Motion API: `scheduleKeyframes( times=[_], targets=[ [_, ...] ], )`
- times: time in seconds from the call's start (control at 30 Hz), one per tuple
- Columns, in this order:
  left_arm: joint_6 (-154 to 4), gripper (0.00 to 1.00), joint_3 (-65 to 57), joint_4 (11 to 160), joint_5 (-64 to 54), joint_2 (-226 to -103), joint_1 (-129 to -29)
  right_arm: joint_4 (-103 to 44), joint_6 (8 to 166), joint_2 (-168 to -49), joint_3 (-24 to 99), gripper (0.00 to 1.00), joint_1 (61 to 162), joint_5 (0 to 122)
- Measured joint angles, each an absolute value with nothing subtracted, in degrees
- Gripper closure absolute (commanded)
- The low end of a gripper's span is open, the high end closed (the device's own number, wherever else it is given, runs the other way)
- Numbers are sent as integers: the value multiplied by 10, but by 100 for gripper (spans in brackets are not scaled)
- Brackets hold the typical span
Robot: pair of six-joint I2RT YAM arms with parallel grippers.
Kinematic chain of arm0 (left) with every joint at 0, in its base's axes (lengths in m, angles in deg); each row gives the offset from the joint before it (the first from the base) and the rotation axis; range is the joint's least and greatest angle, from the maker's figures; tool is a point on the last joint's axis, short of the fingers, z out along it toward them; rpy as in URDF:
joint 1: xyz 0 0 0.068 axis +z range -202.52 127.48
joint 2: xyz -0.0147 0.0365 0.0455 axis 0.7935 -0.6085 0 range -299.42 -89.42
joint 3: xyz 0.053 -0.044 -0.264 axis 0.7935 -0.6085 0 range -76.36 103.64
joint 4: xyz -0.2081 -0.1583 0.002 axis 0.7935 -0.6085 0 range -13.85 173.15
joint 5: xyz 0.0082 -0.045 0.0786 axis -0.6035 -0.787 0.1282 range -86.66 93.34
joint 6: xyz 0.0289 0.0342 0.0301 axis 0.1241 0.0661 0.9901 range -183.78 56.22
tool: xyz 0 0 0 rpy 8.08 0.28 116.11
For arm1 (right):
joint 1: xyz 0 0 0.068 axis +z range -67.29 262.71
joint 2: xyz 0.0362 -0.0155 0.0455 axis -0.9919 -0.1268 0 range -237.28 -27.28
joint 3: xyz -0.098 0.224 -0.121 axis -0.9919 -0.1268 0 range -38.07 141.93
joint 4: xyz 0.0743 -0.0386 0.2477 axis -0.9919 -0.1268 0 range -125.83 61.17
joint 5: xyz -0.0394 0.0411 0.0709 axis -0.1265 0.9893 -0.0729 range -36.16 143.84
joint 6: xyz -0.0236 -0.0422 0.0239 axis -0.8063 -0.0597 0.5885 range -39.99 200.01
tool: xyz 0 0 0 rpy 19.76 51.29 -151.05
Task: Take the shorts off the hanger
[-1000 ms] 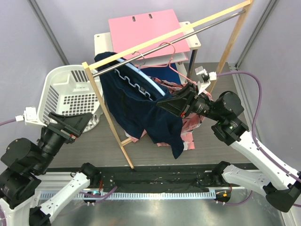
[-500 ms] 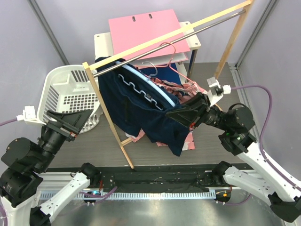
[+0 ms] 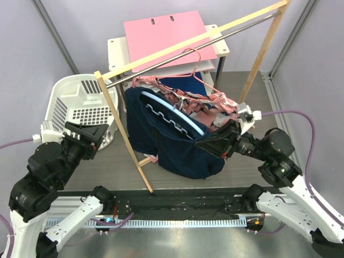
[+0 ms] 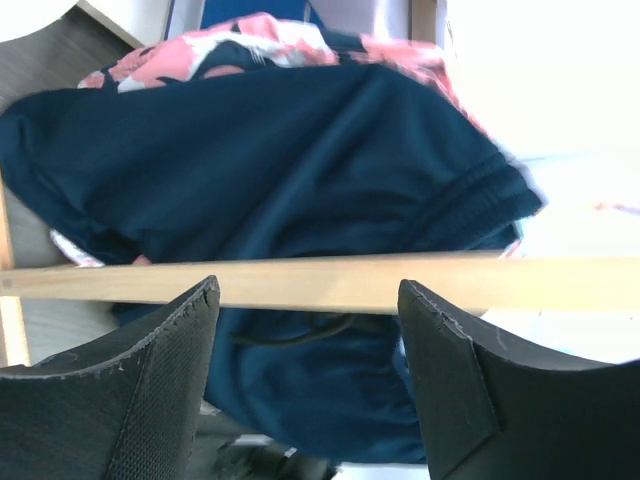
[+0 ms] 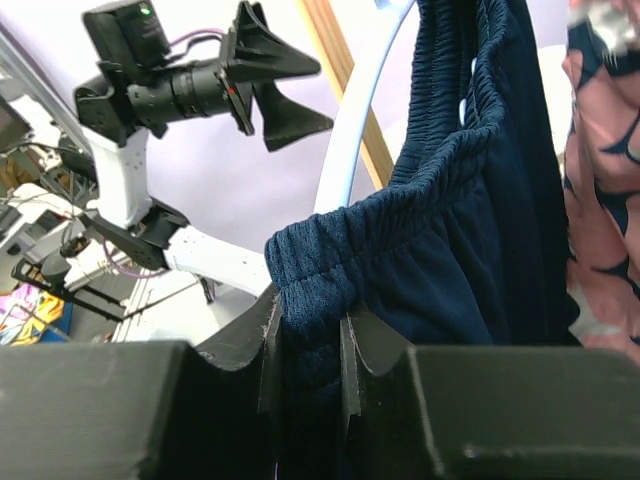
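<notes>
Navy shorts (image 3: 161, 141) — now lower, farther right

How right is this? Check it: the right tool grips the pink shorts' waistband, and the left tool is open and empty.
One error: the right tool grips the waistband of the navy shorts, not the pink shorts, as the right wrist view shows. The left tool is open and empty.

The navy shorts (image 3: 161, 140) hang stretched sideways on a pale hanger (image 3: 180, 115) — salmon printed shorts (image 3: 207, 105) bunched just behind.
</notes>
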State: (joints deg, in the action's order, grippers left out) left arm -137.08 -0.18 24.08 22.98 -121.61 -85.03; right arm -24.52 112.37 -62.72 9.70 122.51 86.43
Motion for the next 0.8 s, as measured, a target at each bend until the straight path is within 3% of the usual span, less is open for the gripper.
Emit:
scheduleKeyframes(
  times=[0.27, 0.57, 0.8],
  targets=[
    [-1455, 28, -44, 274, 252, -1258, -850, -246, 1103, -727, 97, 99, 1225, 880],
    [-1574, 42, -36, 333, 241, -1311, -850, -211, 1115, -796, 102, 99, 1225, 901],
    [-1690, 43, -78, 388, 223, -1309, -850, -164, 1148, -874, 132, 99, 1226, 944]
  ],
)
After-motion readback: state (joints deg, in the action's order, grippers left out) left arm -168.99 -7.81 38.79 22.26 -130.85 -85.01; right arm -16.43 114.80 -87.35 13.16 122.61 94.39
